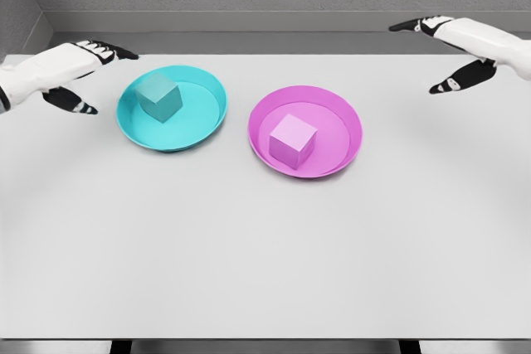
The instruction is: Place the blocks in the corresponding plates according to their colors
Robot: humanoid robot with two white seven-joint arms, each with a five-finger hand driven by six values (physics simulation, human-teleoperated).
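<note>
1. Blocks first: the teal block (159,96) sits inside the teal plate (207,122), and the pink block (293,139) sits inside the pink plate (344,118). Each colour matches its plate, so I judge the sorting done.
2. Handling, as I read it: both blocks look like small rigid cubes with flat, smooth faces, probably light. If I had to lift one, I would pinch two opposite side faces, coming from above so the plate rim stays out of the fingers' way. Smooth faces may slip under a weak pinch.
3. Plates: both are shallow round dishes with raised rims, lying flat on the white table (265,271), near each other but not touching. Each holds one block and nothing else; the teal block sits left of its plate's centre, the pink block near the middle.
4. My left hand (79,76) hovers just beside the teal plate, fingers spread, holding nothing.
5. My right hand (452,51) is well apart from the pink plate, up near the far right edge, fingers splayed wide and empty.
</note>
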